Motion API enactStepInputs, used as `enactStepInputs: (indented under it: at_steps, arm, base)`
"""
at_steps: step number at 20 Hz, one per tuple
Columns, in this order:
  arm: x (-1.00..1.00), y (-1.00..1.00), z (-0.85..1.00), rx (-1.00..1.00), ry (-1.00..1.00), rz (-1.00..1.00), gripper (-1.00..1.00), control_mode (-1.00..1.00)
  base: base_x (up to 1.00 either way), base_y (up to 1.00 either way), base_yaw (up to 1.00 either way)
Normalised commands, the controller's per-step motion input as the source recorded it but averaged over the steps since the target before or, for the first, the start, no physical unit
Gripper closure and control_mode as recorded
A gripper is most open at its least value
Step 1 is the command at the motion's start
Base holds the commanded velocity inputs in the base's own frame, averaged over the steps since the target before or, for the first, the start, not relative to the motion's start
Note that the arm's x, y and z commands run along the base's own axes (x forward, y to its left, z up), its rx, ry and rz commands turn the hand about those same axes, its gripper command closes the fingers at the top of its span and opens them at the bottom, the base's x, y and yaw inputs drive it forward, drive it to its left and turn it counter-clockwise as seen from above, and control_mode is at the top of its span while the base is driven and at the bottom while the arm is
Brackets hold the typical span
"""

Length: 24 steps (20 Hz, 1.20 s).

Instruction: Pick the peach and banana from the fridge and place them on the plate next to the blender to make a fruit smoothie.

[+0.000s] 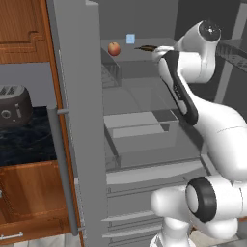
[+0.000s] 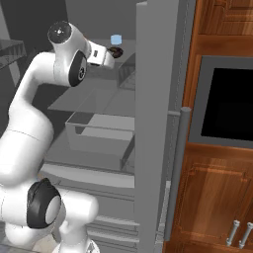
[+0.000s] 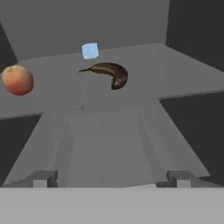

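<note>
Lying on the fridge (image 1: 87, 144) shelf: one dark brown-black curved banana (image 3: 110, 73), one orange-red peach (image 3: 17, 79), one pale-blue cube (image 3: 90, 50); pincer (image 3: 112, 178) fingers apart, empty.

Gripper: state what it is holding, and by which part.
Nothing. The gripper is open and empty, short of the banana and the peach lying on the fridge shelf.

A small pale-blue cube (image 3: 90, 50) sits far ahead of the claw, slightly left. A dark toaster (image 1: 14, 105) stands on the black counter (image 1: 26, 142), well left.
</note>
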Motion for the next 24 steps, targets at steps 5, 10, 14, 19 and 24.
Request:
enactStepInputs:
  at_steps: [5, 10, 14, 19, 24]
  arm:
    - [0.97, -0.21, 0.08, 0.07, 0.01, -0.01, -1.0, -1.0]
    - [0.93, -0.12, -0.07, 0.0, 0.0, 0.0, -1.0, -1.0]
    - [0.89, -0.14, -0.15, 0.0, 0.02, 0.0, -1.0, -1.0]
    - [0.72, -0.04, -0.27, 0.0, 0.05, 0.0, -1.0, -1.0]
    - [0.64, -0.04, -0.02, 0.0, 0.03, 0.0, -1.0, -1.0]
  base:
    - [0.0, 0.0, 0.0]
    - [0.0, 0.0, 0.0]
    - [0.0, 0.0, 0.0]
    - [0.0, 0.0, 0.0]
    - [0.0, 0.0, 0.0]
